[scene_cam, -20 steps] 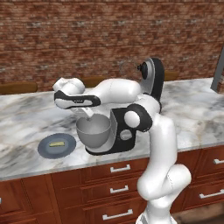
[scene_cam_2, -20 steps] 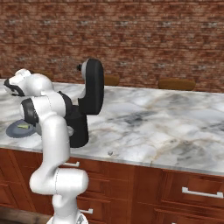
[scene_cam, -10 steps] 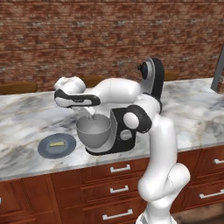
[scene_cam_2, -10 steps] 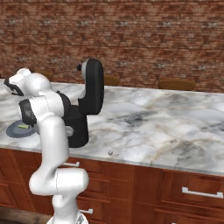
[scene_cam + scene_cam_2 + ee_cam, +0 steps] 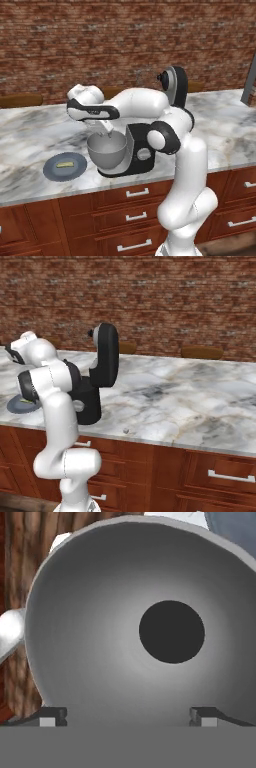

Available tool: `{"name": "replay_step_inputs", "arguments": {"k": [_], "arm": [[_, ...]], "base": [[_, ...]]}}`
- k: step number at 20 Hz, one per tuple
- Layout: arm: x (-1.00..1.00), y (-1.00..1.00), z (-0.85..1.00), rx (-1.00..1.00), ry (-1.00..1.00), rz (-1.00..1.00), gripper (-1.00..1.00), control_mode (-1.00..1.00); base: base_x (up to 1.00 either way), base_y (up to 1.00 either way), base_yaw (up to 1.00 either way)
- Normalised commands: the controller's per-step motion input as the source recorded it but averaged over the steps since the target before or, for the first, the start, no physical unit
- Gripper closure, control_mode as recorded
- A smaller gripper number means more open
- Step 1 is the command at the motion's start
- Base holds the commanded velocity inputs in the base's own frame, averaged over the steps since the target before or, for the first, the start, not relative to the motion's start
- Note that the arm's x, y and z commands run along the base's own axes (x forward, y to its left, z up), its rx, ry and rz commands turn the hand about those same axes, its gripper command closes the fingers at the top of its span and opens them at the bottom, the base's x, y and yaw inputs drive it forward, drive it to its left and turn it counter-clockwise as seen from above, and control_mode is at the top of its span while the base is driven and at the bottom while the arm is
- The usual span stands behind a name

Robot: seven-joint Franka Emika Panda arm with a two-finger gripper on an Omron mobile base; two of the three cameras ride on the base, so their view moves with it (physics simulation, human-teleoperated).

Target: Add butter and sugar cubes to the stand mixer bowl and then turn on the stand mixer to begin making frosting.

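Your pincer [image 5: 106, 131] hangs directly over the stand mixer bowl [image 5: 107, 151], pointing down into it. In the hand view the two finger tips [image 5: 53, 716] sit far apart at the bottom corners, jaws spread wide, nothing between them. The same view looks straight into the stand mixer bowl [image 5: 125, 627]: smooth grey inside with a round dark spot at the bottom, just right of middle. You can tell from here that nothing lies in the bowl besides that spot.

The bowl sits on the front of the stand mixer [image 5: 142, 150], whose black head [image 5: 175, 86] is tilted up and back. From the right base view you see the stand mixer [image 5: 95, 386] behind the arm, head up, silver knob on its side facing the camera.

The butter [image 5: 64, 163] lies flat on the blue-grey plate [image 5: 52, 171], which rests on the marble table [image 5: 30, 140] just left of the bowl, apart from it. The plate [image 5: 15, 406] peeks out at the left edge of the right base view, partly hidden by the arm.

Brick wall [image 5: 125, 45] behind, wooden drawers [image 5: 130, 210] below the table.
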Motion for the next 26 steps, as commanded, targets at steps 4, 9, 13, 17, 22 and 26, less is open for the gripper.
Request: {"name": "replay_step_inputs", "arguments": {"k": [4,9,13,17,22,26], "arm": [[-0.01,0.0,0.0,0.25,-0.06,0.12,-1.0,-1.0],[0.07,0.02,-0.08,0.24,-0.05,0.24,-1.0,-1.0],[0.0,0.01,-0.29,0.16,-0.01,0.3,-1.0,-1.0],[0.0,0.12,-0.3,0.14,0.0,0.28,-1.0,-1.0],[0.02,0.36,-0.05,0.17,0.0,0.24,-1.0,-1.0],[0.0,0.3,0.09,0.11,0.02,0.14,-1.0,-1.0]], "base": [[0.0,0.0,0.0],[0.0,0.0,0.0],[0.0,0.0,0.0],[0.0,0.0,0.0],[0.0,0.0,0.0],[0.0,0.0,0.0]]}}
